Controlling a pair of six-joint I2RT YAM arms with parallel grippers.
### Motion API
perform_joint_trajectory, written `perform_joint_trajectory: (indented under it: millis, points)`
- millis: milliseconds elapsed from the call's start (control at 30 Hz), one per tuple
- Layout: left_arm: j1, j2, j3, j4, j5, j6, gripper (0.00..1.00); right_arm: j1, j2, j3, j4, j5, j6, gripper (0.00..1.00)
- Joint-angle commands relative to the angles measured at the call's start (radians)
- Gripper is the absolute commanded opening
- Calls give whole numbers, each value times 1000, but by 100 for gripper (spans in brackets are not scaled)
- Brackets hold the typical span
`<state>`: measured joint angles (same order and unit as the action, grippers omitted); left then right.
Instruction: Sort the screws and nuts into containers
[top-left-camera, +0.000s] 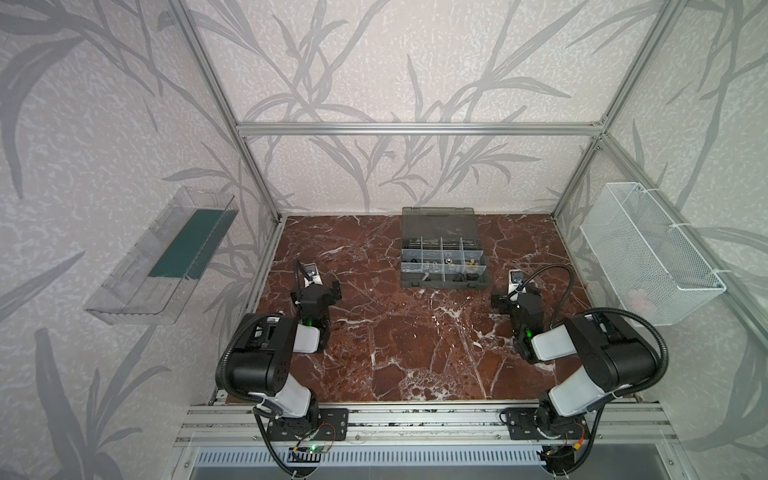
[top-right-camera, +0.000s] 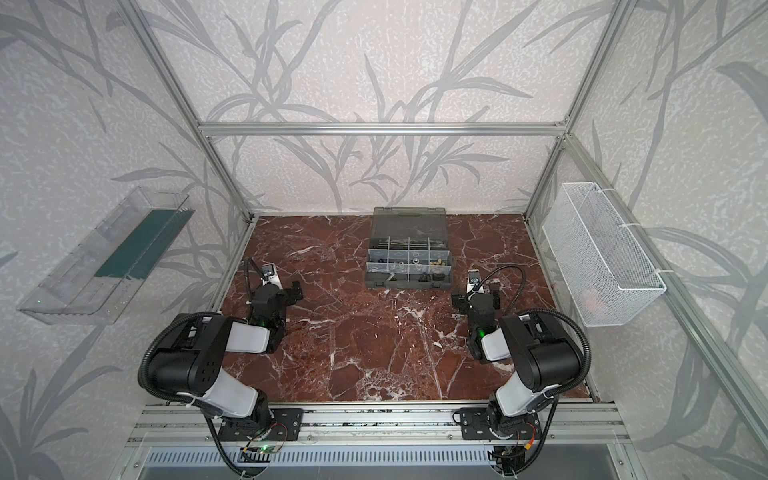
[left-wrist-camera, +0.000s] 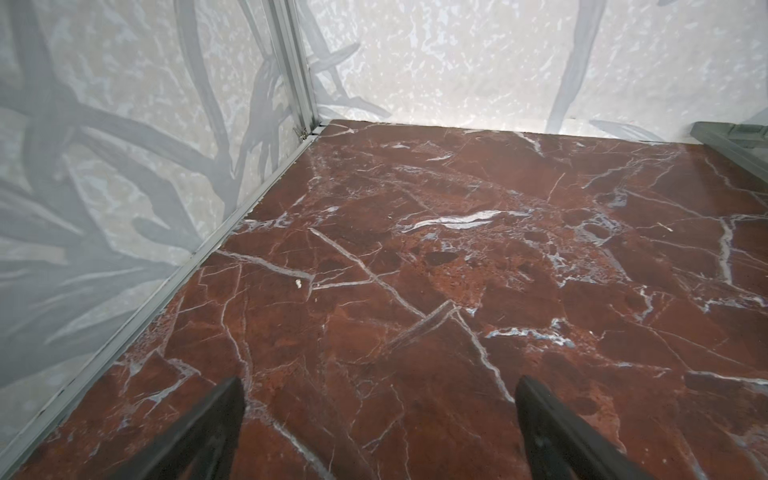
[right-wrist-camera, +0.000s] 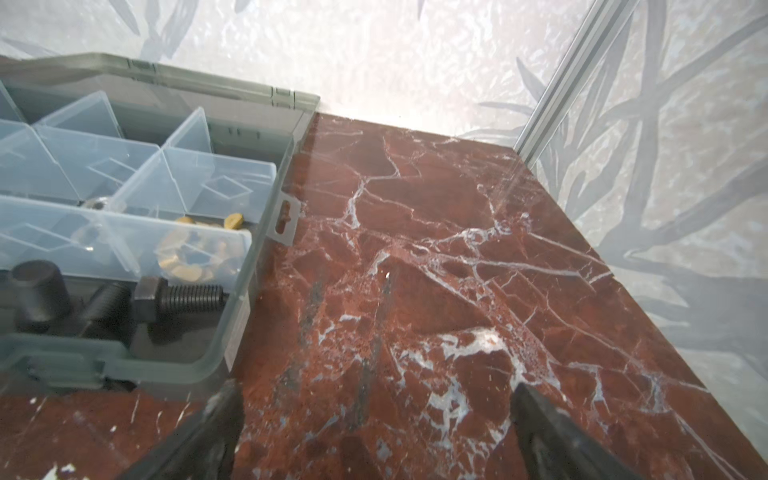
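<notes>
Two items: left end effector (left-wrist-camera: 380, 382) and right end effector (right-wrist-camera: 376, 388), each spread wide, gripping nothing, poised over the desk (top-left-camera: 415, 340).

Screws (right-wrist-camera: 178, 297), nuts (right-wrist-camera: 189, 266) inside open containers (right-wrist-camera: 189, 129)

containers (top-left-camera: 441, 259) sit back-centre on the table (top-left-camera: 395, 345), screws (right-wrist-camera: 178, 297) and nuts (right-wrist-camera: 187, 257) inside; basket (top-left-camera: 648, 257) right, tray (top-left-camera: 137, 282) left.

The organiser case (right-wrist-camera: 259, 266) runs off the right wrist view's edge. In both top views the pieces (top-left-camera: 449, 261) in its compartments (top-left-camera: 432, 249) are too small to tell apart by kind. A pinkish thing (top-left-camera: 638, 296) in the wire basket (top-left-camera: 665, 249) is blurred.
</notes>
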<state>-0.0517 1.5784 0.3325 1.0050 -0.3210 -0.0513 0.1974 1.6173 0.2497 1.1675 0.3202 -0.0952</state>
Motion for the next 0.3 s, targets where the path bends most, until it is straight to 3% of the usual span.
perform_joint_trajectory:
  millis: [0, 267]
  points:
    - [2, 5, 17, 26, -42, 23, 99, -5, 6, 15, 73, -5, -4, 99]
    - [4, 6, 23, 15, -43, 22, 99, -6, 6, 15, 78, -5, -3, 99]
